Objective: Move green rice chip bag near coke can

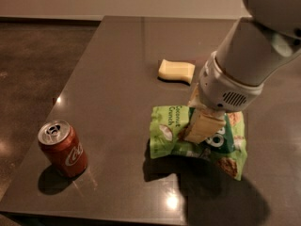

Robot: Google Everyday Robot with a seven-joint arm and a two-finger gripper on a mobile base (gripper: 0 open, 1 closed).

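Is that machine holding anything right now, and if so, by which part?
Yes: the end effector, over the table's right side, grips the green rice chip bag near its middle.

"Coconut Crunch" shows on the green rice chip bag (165,136). The gripper (197,133) pinches it at the lettering's four o'clock. The coke can (63,149) carries white script.

Arm from upper rt, gripper (203,126) down at ctr-rt, jaws clamped on green rice chip bag (169,128).
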